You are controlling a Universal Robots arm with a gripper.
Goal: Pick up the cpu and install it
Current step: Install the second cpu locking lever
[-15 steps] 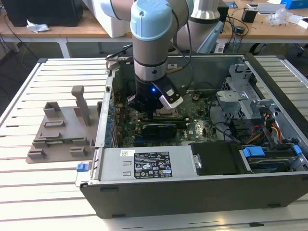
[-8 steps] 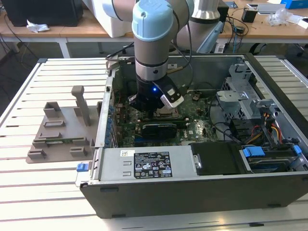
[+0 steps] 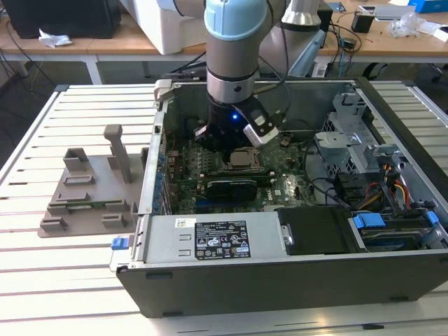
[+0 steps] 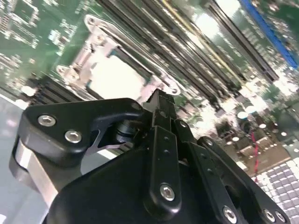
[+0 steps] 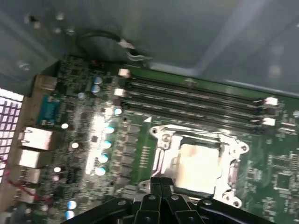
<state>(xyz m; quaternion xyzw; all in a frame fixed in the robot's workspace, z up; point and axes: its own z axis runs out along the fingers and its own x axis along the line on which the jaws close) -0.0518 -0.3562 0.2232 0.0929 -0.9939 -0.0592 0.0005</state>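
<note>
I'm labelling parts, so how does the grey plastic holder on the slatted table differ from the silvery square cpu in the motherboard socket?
The grey plastic holder is far larger than the small silvery square cpu. The holder lies on the slatted table, outside the open computer case; the cpu sits inside it, in the metal-framed socket. The holder has upright posts; the cpu is thin and flat. Both look greyish.

No legible text; label on power supply unreadable.
</note>
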